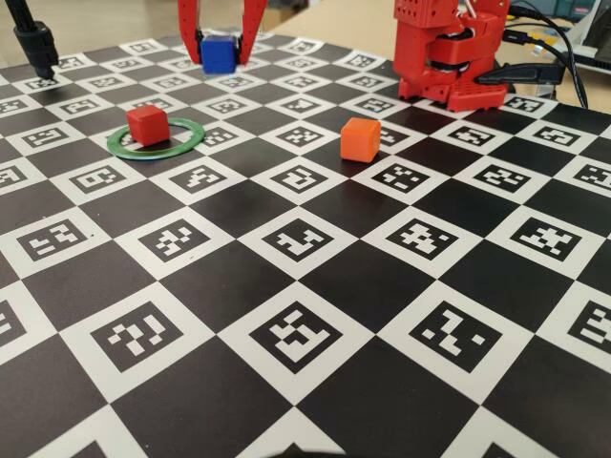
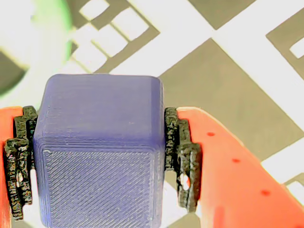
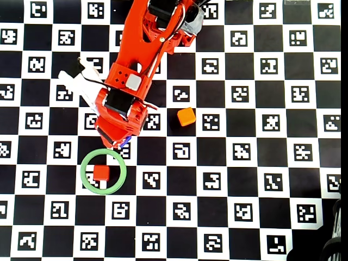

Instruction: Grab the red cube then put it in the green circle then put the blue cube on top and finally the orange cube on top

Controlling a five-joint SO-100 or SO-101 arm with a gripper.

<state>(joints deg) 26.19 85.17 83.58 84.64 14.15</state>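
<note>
A: What is the fixed view telling you about progress?

B: The red cube (image 1: 147, 124) is sitting inside the green circle (image 1: 155, 140), so I'm judging the first step done. The gripper (image 1: 219, 52) is pinching the blue cube (image 1: 219, 52) and holding it clear above the bench (image 1: 315, 286), behind and to the right of the ring. The orange cube (image 1: 360, 138) is resting alone, well apart to the right.

A: And the wrist view?

B: The blue cube (image 2: 102, 152) is filling the frame, with both dark pads (image 2: 183, 159) pressing its sides. A blurred arc of the green circle (image 2: 52, 28) is showing at the upper left, so the cube is not yet hanging over the ring.

A: The overhead view?

B: The arm is covering the gripper (image 3: 122, 142); only a sliver of the blue cube (image 3: 125, 141) is peeking out, just beyond the upper right of the green circle (image 3: 103, 188). The red cube (image 3: 100, 173) is lying near the ring's middle, and the orange cube (image 3: 186, 116) is waiting untouched.

A: So what's left?

B: Stacking blue on red, then orange on top.
</note>
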